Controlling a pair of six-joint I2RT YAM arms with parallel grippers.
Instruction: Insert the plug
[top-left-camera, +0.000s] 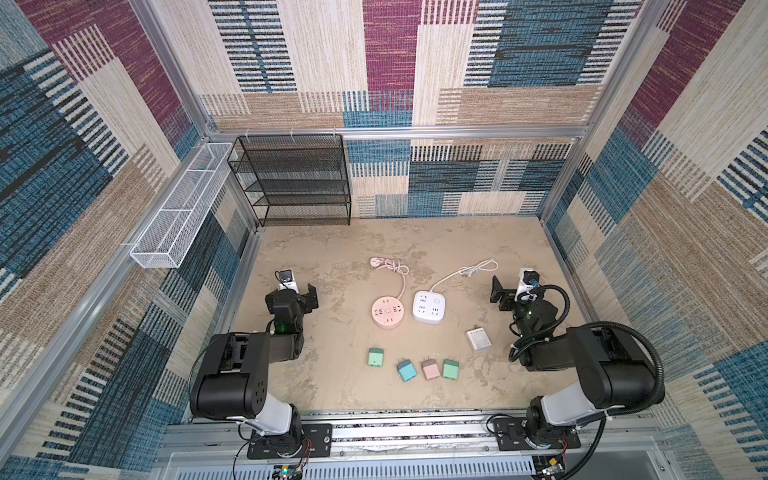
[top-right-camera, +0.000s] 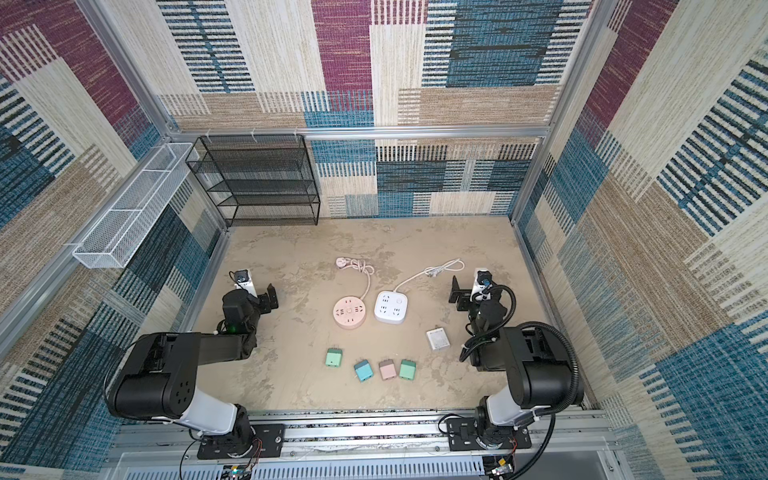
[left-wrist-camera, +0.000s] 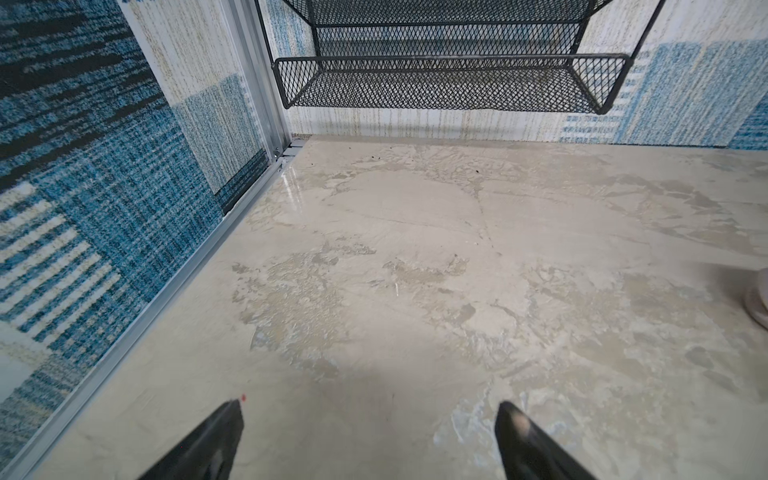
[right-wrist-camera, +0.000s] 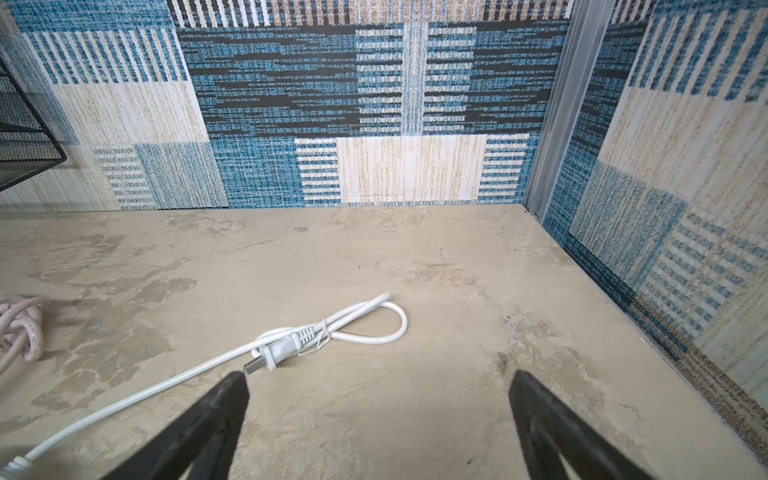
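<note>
left gripper (left-wrist-camera: 370, 407): jaws spread wide with nothing in them, hanging over bare tabletop (left-wrist-camera: 415, 249) by the left edge
right gripper (right-wrist-camera: 379, 376): same deal, wide and empty, over by the right edge
small plugs: four in a loose row toward the near edge, prongs aimed at the far edge. They're the green plug (top-left-camera: 375, 357), blue plug (top-left-camera: 406, 371), pink plug (top-left-camera: 430, 369) and second green plug (top-left-camera: 450, 369), all lying loose
white adapter (top-left-camera: 478, 339): flat on the tabletop, between that row and the right arm
round pink strip (top-left-camera: 387, 312): middle of the tabletop, just beside the white square strip (top-left-camera: 429, 307)
pink cord (top-left-camera: 390, 266): bundled up toward the far edge
white cord (top-left-camera: 465, 270): looped and tied; its two-pin plug (right-wrist-camera: 274, 351) lies close to one right fingertip, not touching
writing: the socket faces have marks on them, but they're too small to read
black mesh shelf (top-left-camera: 291, 178): far-left corner
</note>
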